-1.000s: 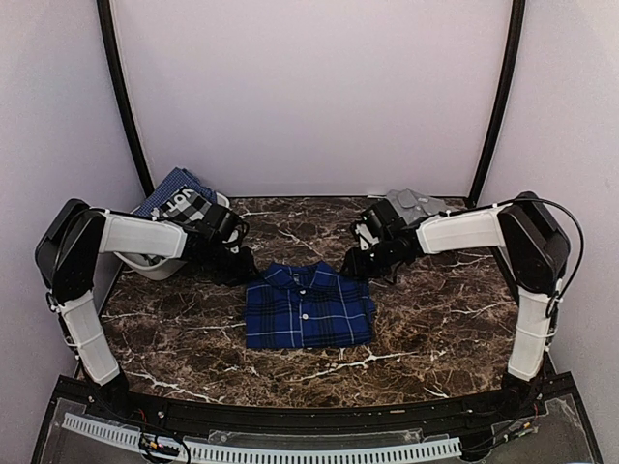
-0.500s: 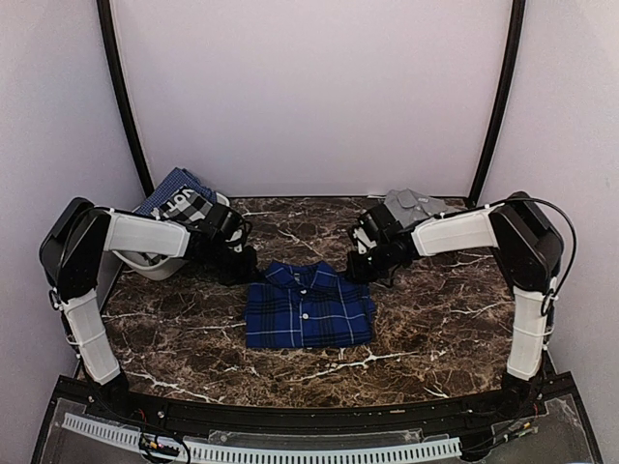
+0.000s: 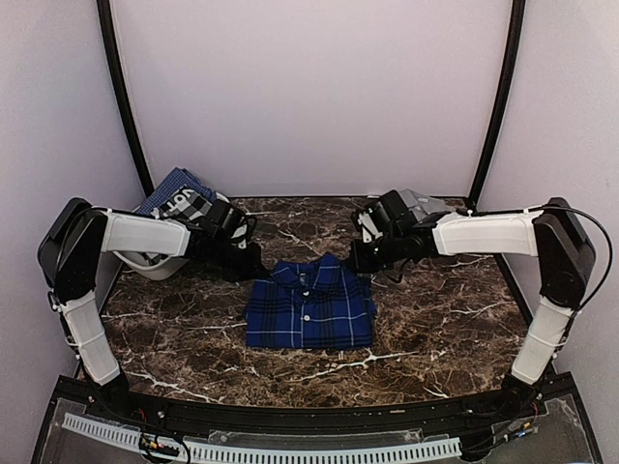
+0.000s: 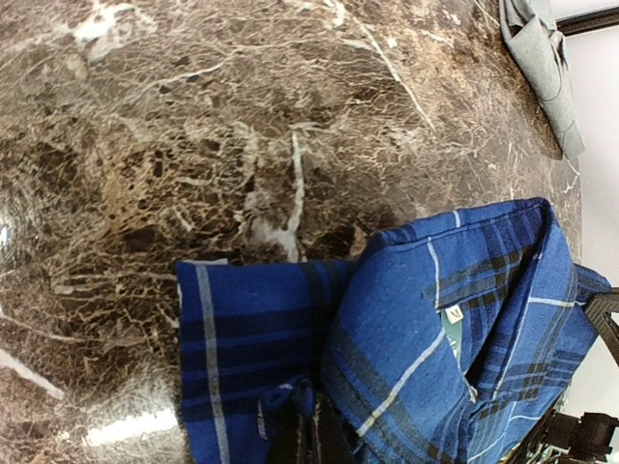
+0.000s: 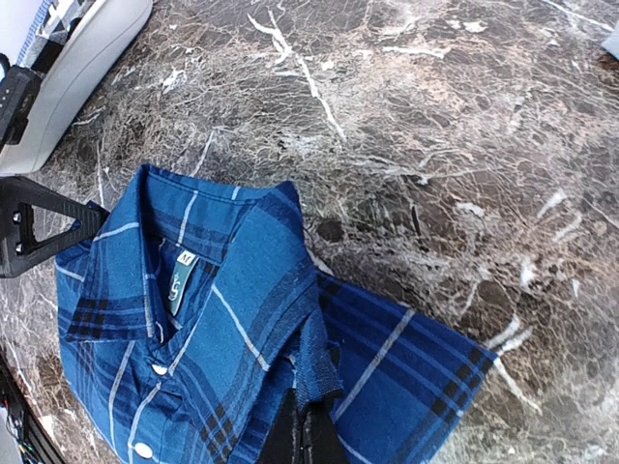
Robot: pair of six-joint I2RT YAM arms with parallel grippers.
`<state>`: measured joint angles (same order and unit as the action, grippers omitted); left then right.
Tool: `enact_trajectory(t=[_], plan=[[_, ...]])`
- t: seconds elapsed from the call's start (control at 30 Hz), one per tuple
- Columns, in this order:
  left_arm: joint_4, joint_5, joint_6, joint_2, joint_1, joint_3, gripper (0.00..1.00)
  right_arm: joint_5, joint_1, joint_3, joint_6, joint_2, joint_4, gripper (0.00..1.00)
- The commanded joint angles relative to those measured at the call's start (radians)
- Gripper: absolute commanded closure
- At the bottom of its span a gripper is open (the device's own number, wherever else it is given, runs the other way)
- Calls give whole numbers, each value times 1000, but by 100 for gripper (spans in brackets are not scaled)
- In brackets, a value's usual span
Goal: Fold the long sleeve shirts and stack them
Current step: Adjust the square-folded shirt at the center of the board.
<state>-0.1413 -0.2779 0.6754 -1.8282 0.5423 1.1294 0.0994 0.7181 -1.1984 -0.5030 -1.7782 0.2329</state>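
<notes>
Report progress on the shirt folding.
Done: blue plaid shirt lies folded mid-table. In hand: left claw and right claw shut on its shoulder corners beside the collar. Left: stack it with the grey shirt at the far-right corner; they lie apart.

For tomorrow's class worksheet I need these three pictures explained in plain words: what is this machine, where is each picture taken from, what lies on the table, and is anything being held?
It is two robot arms bolted at a marble table. The wide picture looks down from above and behind them; the other two come from cameras on each wrist. A folded blue plaid shirt lies mid-table, a grey shirt at the back right, a white tub of clothes back left. The left claw and right claw are each shut on a top corner of the plaid shirt.
</notes>
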Motion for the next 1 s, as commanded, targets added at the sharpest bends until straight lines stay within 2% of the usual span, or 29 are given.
enact_trajectory(t=[0.0, 0.2, 0.4, 0.43, 0.47, 0.5, 0.53, 0.6, 0.73, 0.97], plan=[[31, -31, -33, 63, 20, 44, 100, -41, 10, 52, -23, 69, -6, 100], [30, -39, -44, 18, 31, 97, 100, -92, 10, 113, -39, 120, 2, 100], [-7, -5, -52, -68, 31, 147, 99, -96, -1, 162, -45, 80, -33, 100], [-20, 4, -55, -77, 31, 162, 96, -96, -6, 167, -48, 65, -35, 100], [-43, 23, -54, -93, 31, 173, 83, -96, -11, 169, -49, 49, -36, 100], [-51, 32, -56, -97, 29, 175, 76, -96, -15, 171, -52, 37, -33, 100], [-64, 44, -59, -99, 25, 173, 63, -96, -17, 174, -54, 29, -30, 99], [-86, 70, -64, -85, 18, 165, 51, -96, -17, 191, -62, 36, -32, 95], [-81, 104, -56, -17, -10, 105, 44, -126, -17, 224, -73, 67, -34, 88], [-44, 88, -36, 78, -22, -10, 41, -104, -23, 263, -86, 74, -74, 90]])
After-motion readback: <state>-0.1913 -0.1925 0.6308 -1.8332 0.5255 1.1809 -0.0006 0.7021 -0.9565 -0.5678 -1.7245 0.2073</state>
